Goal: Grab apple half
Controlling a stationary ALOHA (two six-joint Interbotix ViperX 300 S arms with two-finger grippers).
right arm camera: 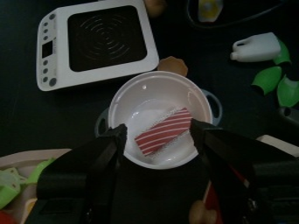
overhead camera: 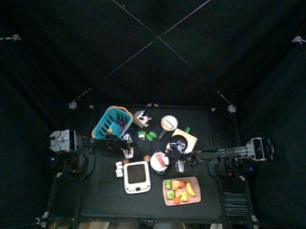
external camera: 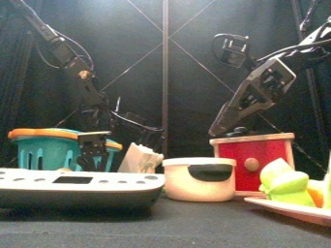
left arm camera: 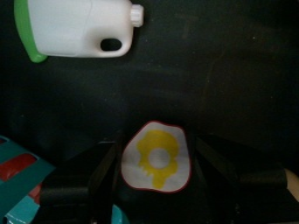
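Black counter point(overhead camera: 102, 204) w/ bare strip by front-left edge. Left gripper point(left arm camera: 152, 188) open around apple half point(left arm camera: 155, 156); right gripper point(right arm camera: 158, 149) open over bowl point(right arm camera: 158, 109).

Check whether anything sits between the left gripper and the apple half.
Nothing visible does. In the left wrist view, the left gripper has its jaws open on either side of the apple half, which lies cut face up. The white jug lies well apart from both.
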